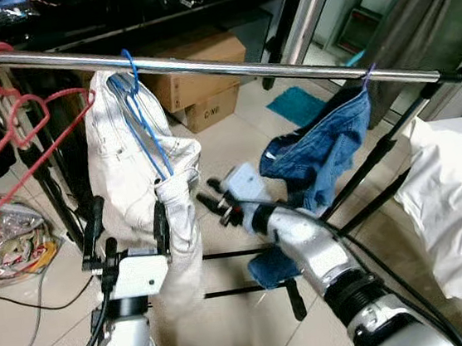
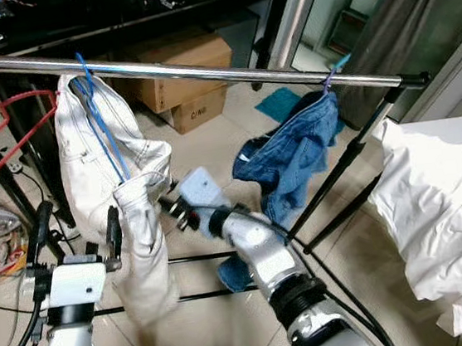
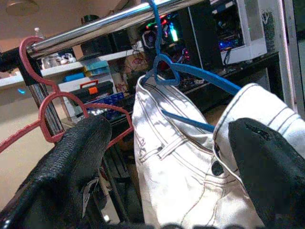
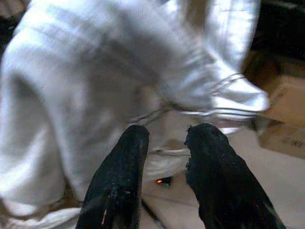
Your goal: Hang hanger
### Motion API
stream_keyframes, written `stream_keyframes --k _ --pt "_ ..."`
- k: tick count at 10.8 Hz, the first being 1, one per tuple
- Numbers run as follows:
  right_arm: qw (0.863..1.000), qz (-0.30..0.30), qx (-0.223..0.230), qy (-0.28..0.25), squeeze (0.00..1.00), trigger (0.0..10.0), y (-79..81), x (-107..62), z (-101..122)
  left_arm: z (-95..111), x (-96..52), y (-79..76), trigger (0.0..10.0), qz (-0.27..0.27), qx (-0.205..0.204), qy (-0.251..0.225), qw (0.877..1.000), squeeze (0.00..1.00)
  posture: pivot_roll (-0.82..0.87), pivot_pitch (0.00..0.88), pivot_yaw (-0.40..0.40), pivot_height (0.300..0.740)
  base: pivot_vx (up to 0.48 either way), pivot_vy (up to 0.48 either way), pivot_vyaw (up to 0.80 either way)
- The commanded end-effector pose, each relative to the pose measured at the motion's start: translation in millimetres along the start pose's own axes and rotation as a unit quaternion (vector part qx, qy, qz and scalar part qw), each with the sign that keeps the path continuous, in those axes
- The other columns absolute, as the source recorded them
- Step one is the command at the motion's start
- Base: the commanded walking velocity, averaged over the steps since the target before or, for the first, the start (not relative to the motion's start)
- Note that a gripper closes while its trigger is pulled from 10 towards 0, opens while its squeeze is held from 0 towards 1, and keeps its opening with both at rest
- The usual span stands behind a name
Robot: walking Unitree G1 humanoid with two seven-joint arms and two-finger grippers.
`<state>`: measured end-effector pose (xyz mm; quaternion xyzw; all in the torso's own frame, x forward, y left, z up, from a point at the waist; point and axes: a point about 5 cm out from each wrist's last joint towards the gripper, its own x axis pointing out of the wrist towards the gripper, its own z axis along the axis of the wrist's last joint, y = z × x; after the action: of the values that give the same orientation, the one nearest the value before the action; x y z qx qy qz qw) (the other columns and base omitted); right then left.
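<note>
Blue hanger (image 1: 142,108) is hooked on the rail (image 1: 227,67), white jeans (image 1: 135,171) draped over it. Left gripper (image 1: 129,226) sits below, fingers spread wide, one of them touching the cloth. Right gripper (image 1: 218,206) is just beside the jeans, fingers slightly apart and grasping nothing (wrist view blurred). A red hanger (image 1: 21,122) hangs at the rail's left end, a denim piece (image 1: 324,150) near the right end.

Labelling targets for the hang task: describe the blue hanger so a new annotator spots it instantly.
Find the long chrome rail crossing the scene. Near its left part a blue hanger is hooked over it, carrying white jeans, above the open left gripper. Unlike the bare red hanger at the rail's left end and the denim garment at the right end, it is thin blue wire.
</note>
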<state>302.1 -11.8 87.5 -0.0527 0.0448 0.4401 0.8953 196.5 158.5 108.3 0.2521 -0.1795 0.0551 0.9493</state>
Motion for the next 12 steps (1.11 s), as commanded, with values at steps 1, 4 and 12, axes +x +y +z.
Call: stream_keyframes --k 1,4,12 --pt "1.0 0.009 -0.006 -0.001 0.0 10.0 -0.7 0.5 2 6 0.3 -3.1 10.0 0.0 -0.006 -0.01 1.0 0.0 0.4 0.061 -0.19 0.74 0.0 0.0 0.0" --pt "0.998 0.017 0.053 -0.018 0.0 10.0 -9.2 0.1 5 7 3.0 -2.8 10.0 -0.004 -0.006 -0.011 1.0 0.0 0.39 0.061 -0.184 0.74 0.0 0.0 0.0" --pt "0.995 -0.03 0.095 0.006 0.0 10.0 -29.6 -8.7 -9 5 3.3 -12.3 10.0 -0.022 -0.017 0.0 1.0 0.0 0.39 0.064 -0.199 0.74 0.0 0.0 0.0"
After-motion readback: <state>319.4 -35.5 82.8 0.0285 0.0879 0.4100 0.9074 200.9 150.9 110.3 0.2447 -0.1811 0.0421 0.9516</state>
